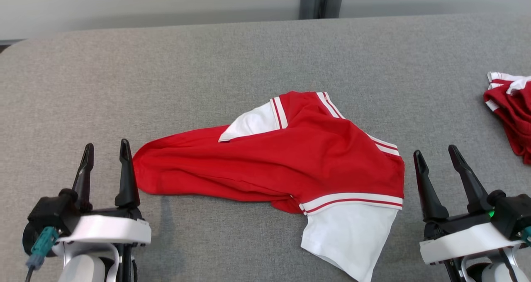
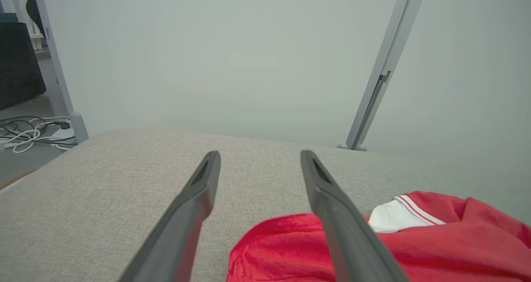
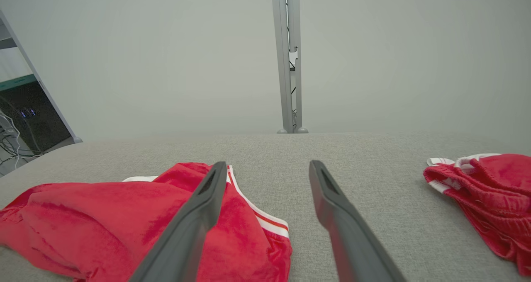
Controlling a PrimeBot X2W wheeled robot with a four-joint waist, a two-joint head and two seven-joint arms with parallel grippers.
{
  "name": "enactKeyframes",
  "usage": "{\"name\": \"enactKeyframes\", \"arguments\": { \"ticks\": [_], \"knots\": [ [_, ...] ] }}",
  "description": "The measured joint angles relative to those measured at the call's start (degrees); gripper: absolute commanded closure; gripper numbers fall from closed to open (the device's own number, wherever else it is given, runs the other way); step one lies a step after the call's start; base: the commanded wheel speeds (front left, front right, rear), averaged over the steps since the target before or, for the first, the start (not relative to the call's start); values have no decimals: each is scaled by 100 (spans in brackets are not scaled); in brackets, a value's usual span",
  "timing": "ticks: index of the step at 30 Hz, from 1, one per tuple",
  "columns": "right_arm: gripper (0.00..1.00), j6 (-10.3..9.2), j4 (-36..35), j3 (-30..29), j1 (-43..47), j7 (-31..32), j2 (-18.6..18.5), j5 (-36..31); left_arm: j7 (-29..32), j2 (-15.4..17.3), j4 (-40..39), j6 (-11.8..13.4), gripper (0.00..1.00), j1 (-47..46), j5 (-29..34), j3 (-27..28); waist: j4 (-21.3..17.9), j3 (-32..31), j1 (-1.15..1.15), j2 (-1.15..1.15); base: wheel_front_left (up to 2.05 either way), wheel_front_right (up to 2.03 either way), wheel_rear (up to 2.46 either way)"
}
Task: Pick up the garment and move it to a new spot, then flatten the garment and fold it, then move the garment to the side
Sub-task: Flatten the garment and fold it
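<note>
Grey table [image 1: 249, 54] with the garment [image 1: 290, 161] lying rumpled at its centre, between the grippers. Left gripper [image 1: 106, 144] and right gripper [image 1: 434, 150] both stand with fingers apart, empty, flanking the cloth, probably placed to flatten it. Spare garment [image 1: 510, 112] lies far right.

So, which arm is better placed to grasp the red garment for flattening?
Probably left. The left end effector is open, and its inner finger almost touches the bunched end of the red garment. The right end effector is open too, but gray surface shows between it and the striped hem.
</note>
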Motion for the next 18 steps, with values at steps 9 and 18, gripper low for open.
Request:
{"name": "enactKeyframes", "arguments": {
  "ticks": [9,18],
  "knots": [
    [0,0,-8,-30,302,81,4,-87,71,-2,-522,253,0,681,241,-93,75,-322,0,0,0,0,0],
    [0,0,-27,-37,370,131,26,-86,298,27,-827,349,0,890,258,-179,103,-365,0,0,0,0,0]
  ]
}}
